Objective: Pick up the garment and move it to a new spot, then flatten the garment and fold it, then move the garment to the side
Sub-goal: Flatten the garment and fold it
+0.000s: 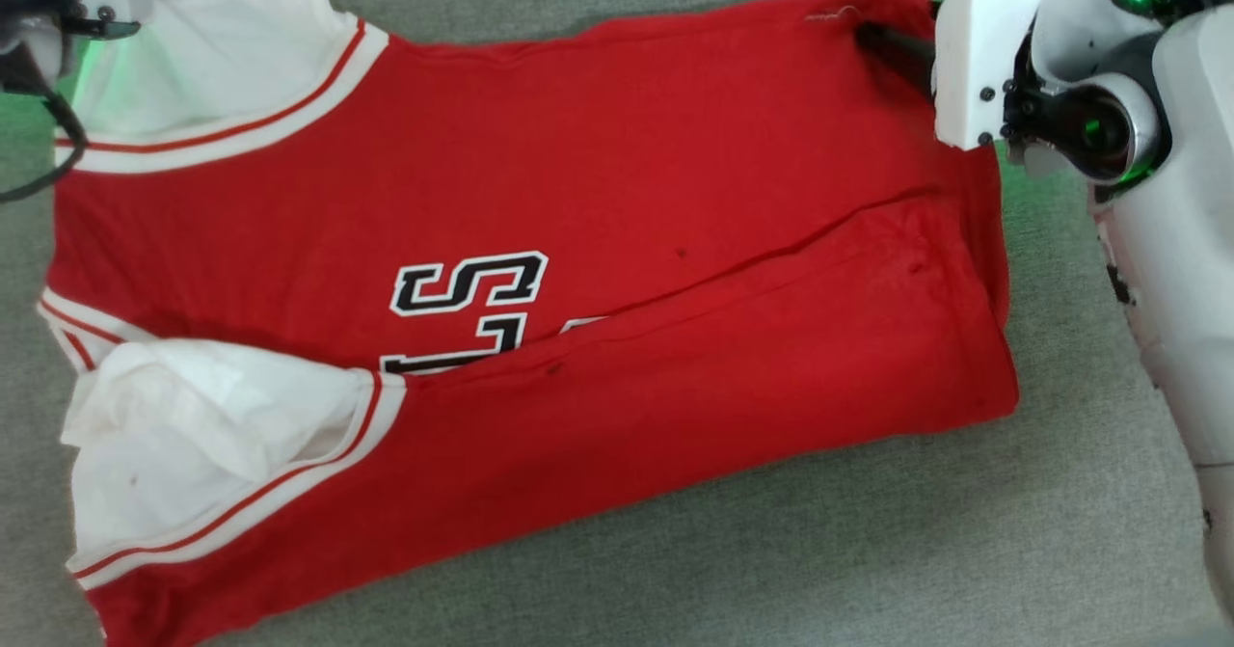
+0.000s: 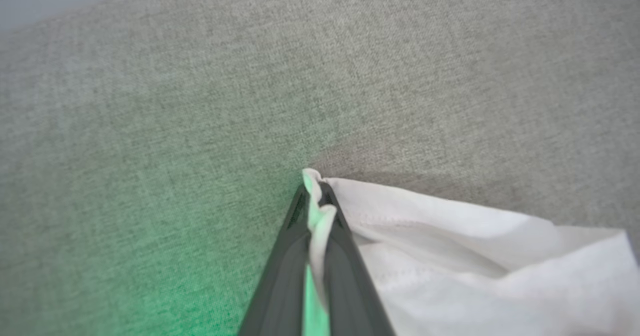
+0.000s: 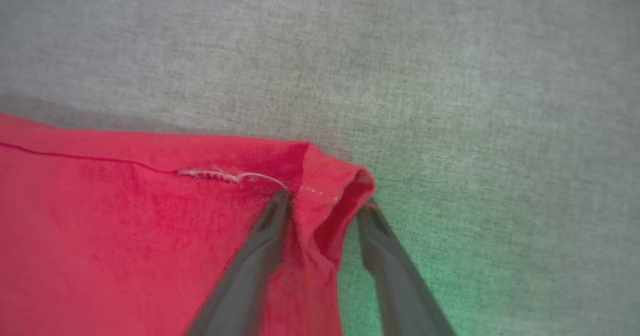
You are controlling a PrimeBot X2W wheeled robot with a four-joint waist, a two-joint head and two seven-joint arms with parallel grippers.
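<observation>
The garment [image 1: 598, 175] is lying spread over the grey woven surface [image 1: 771, 551], and in the head view its length is running from about 8 o'clock to about 2 o'clock. Its near long edge is lying folded over onto the body, and that fold is covering the lower part of the black-and-white lettering [image 1: 469, 283] near the middle. At 8 o'clock a crumpled white panel [image 1: 193, 435] is showing, bordered by white trim with a thin red line. A second white patch [image 1: 231, 59] with the same trim is sitting at 10 o'clock.

We are pinching the garment with the left claw [image 2: 314, 188]. In the left wrist view its two dark fingers are pressing together on a thin edge of the white cloth, which is poking past the tips toward 12 o'clock and spreading away toward 4 o'clock.

We are holding the right claw [image 3: 325, 203] wide at the garment's red corner, at 2 o'clock in the head view. In the right wrist view one fingertip is lying over the red cloth just beside a loose pale thread [image 3: 225, 176]. The other is standing on the 3 o'clock side of the corner's rolled hem. The rolled corner is sitting between them, unclamped.
</observation>
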